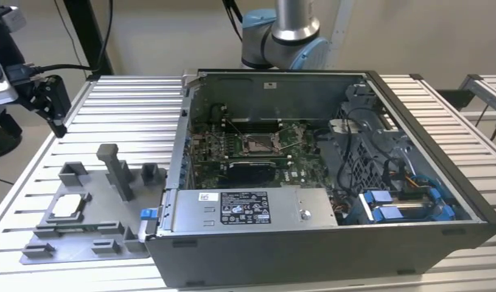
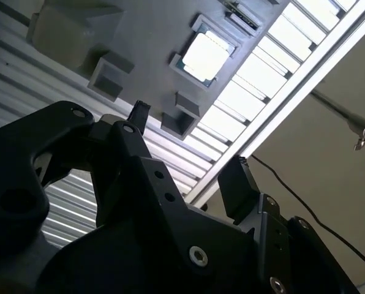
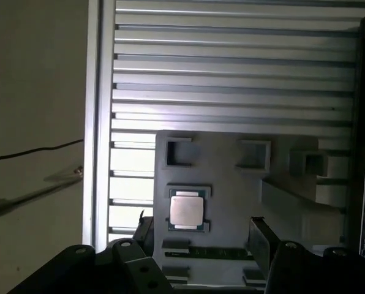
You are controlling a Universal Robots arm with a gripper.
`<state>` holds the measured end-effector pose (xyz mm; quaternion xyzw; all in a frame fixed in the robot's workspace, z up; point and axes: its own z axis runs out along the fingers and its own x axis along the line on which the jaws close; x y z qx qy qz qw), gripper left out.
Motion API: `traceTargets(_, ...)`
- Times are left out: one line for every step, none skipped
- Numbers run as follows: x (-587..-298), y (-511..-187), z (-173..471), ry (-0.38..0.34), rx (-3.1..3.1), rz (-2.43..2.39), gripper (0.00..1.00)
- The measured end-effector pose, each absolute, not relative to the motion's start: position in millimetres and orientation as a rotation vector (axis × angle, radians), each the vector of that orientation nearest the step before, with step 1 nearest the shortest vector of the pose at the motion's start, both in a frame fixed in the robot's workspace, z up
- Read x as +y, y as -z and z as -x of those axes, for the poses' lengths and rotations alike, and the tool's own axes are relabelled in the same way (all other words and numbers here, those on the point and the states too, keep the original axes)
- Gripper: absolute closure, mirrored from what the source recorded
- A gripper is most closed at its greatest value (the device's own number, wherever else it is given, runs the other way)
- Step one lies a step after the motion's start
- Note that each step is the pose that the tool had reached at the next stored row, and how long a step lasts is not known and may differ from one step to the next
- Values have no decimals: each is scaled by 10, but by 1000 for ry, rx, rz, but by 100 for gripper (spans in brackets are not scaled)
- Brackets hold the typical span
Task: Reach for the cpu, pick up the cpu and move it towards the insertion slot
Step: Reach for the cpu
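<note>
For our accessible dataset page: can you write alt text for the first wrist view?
A small silvery-white square cpu lies in a pocket of a grey plastic fixture plate on a ribbed metal table; the black gripper, open and empty, is not touching it.

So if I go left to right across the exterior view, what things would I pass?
cpu → tall grey post → insertion slot → blue plastic parts
</note>
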<state>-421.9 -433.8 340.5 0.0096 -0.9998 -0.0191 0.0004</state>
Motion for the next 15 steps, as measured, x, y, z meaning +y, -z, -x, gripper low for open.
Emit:
traceTargets(-4338,-3395,4220,60,-3140,-30,0)
traceTargets(-4338,-3384,4220,60,-3140,-30,0)
traceTargets(-4338,-3371,4219,60,-3140,-30,0)
traceTargets(-4338,-3359,4220,60,-3140,-30,0)
traceTargets(-4338,-3349,4220,60,-3140,-30,0)
traceTargets(-4338,-3340,4220,60,-3140,-30,0)
traceTargets(-4338,-3335,4220,60,-3140,-30,0)
traceTargets(-4338,-3335,4220,60,-3140,-30,0)
traceTargets(-4338,-3335,4220,60,-3140,-30,0)
traceTargets(-4338,-3335,4220,60,-3140,-30,0)
traceTargets(-4338,-3334,4220,60,-3140,-30,0)
traceTargets(-4338,-3333,4220,60,-3140,-30,0)
traceTargets(-4338,-3332,4220,60,-3140,-30,0)
traceTargets(-4338,-3328,4219,60,-3140,-30,0)
traceTargets(-4338,-3321,4220,60,-3140,-30,0)
